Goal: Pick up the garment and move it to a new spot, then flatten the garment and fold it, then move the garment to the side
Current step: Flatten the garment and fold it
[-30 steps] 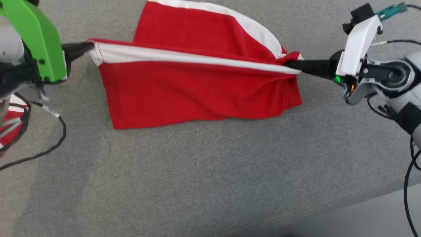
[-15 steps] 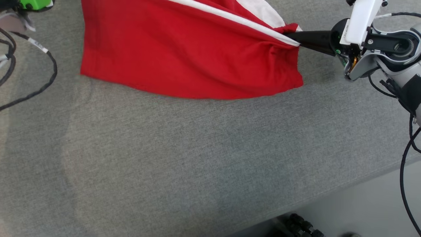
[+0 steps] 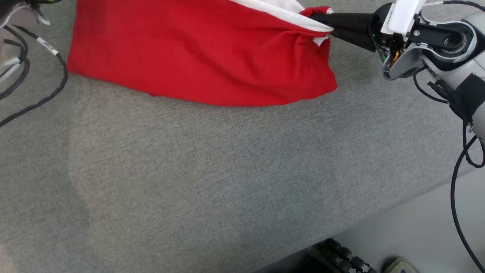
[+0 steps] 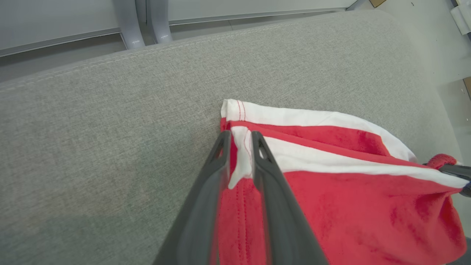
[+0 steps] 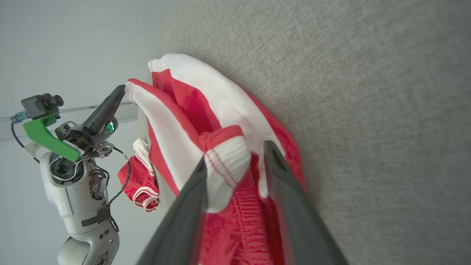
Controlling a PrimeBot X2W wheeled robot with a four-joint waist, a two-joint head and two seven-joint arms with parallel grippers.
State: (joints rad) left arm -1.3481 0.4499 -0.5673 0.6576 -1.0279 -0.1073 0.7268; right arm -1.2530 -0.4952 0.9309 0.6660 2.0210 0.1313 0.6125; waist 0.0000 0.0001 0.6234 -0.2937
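Looking at red-and-white garment [image 3: 197, 57] resting on the grey cushion [image 3: 227, 170], up at 12 in head view, long axis 9 to 3, spanned between 2 hands. At the 3 end: right hand [image 3: 322, 24], fingers well apart, bunched waistband [image 5: 226, 162] leaning on 1 finger and clear of the other in right wrist view, so no grip there. At the 9 end: left hand [image 4: 240, 135], fingers parted by a sliver with the white hem [image 4: 238, 162] in the gap; cannot tell if pinched or just resting. Reads as letting go after placement; flattening and folding not yet done. Key relation for the next move: cloth toward 9 from right hand, toward 3 from left, each nearest its own end. Suggest backing out along that axis, else risk dragging the ends and rucking the cloth.
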